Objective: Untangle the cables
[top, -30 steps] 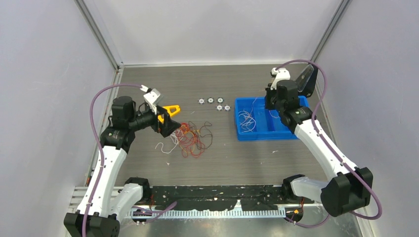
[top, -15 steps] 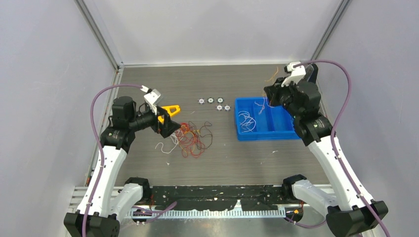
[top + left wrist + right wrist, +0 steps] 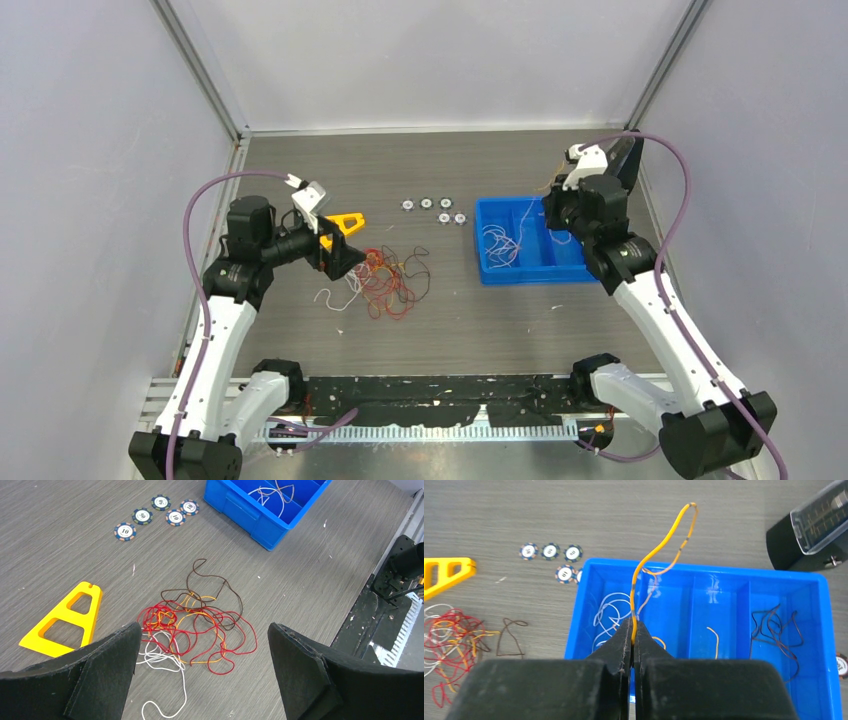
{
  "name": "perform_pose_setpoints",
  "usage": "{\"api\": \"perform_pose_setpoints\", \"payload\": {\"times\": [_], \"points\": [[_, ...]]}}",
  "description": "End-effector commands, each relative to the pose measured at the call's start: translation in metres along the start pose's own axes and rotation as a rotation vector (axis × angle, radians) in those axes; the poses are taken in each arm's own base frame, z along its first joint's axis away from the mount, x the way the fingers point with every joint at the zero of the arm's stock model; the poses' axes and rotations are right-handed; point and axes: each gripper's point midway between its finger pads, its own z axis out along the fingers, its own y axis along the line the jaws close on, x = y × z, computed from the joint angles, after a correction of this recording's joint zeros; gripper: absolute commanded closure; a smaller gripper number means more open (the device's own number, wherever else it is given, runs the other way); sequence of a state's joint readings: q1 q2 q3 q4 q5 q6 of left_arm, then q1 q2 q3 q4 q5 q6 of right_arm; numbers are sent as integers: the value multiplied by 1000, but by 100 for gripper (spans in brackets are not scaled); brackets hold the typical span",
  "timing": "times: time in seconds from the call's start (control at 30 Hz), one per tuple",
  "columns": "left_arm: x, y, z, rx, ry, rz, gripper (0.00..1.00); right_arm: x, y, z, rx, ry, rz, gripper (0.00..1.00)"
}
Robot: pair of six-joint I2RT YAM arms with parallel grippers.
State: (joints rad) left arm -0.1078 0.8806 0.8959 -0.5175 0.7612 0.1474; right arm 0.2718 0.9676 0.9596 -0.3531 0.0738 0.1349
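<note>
Right wrist view: my right gripper (image 3: pixel 633 630) pinches one orange cable (image 3: pixel 633 600) above the blue bin (image 3: pixel 734 570); left wrist view: my left gripper (image 3: pixel 203 626) gapes over the tangled cables (image 3: pixel 165 617).

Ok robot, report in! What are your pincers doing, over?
Left pincer open, hovering over the cable tangle. Right pincer shut on an orange cable above the blue bin. Yellow triangle beside tangle, not blocking.
</note>
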Motion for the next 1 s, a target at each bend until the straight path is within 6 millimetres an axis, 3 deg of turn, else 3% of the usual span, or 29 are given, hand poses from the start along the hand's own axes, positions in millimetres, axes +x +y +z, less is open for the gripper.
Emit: {"api": "perform_pose_setpoints", "payload": {"times": [0.0, 0.2, 0.37, 0.47, 0.8, 0.97], "points": [[-13, -2, -3, 3, -25, 44, 0, 9, -16, 13, 96, 23, 14, 95], [-11, -1, -4, -7, -16, 46, 1, -7, -27, 10, 151, -26, -3, 95], [-4, -1, -3, -5, -6, 42, 0, -49, -6, -13, 36, -136, -13, 95], [-6, 0, -1, -2, -9, 38, 1, -60, -2, -20, 17, -165, -17, 95], [-5, 0, -3, -10, -6, 53, 0, -41, -9, -12, 50, -117, -34, 95], [-2, 0, -3, -11, 0, 48, 0, -11, -13, 9, 65, -45, -17, 95]]}}
